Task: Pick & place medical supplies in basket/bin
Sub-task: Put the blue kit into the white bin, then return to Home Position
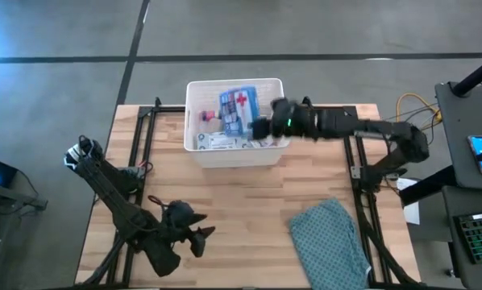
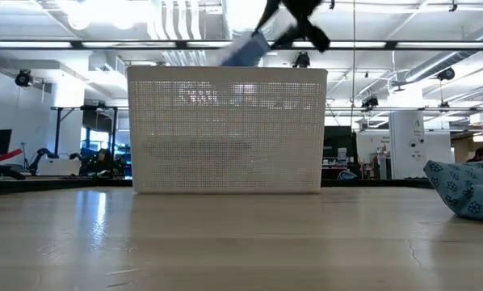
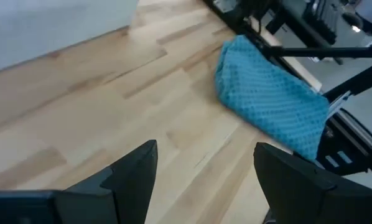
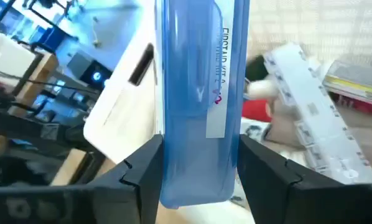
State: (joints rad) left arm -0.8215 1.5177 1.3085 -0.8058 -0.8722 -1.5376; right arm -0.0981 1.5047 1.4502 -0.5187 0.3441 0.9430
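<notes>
Blue first-aid box (image 4: 198,99) is clamped between the right gripper (image 4: 198,171)'s fingers (image 4: 142,171) above the basket (image 1: 233,153).

Nearest over the wooden bench (image 1: 249,201), the left gripper (image 1: 194,234) is moving at the near left with its fingers (image 3: 133,174) spread and empty, well apart from the supplies; a teal cloth (image 1: 330,242) is seen at the near right. Farther off, the white lattice basket is set at the bench's far edge, with the box held upright between both fingers, one pressed on each side, over its right half. White packets (image 1: 225,142) and a pill bottle (image 1: 205,118) are lying inside.
</notes>
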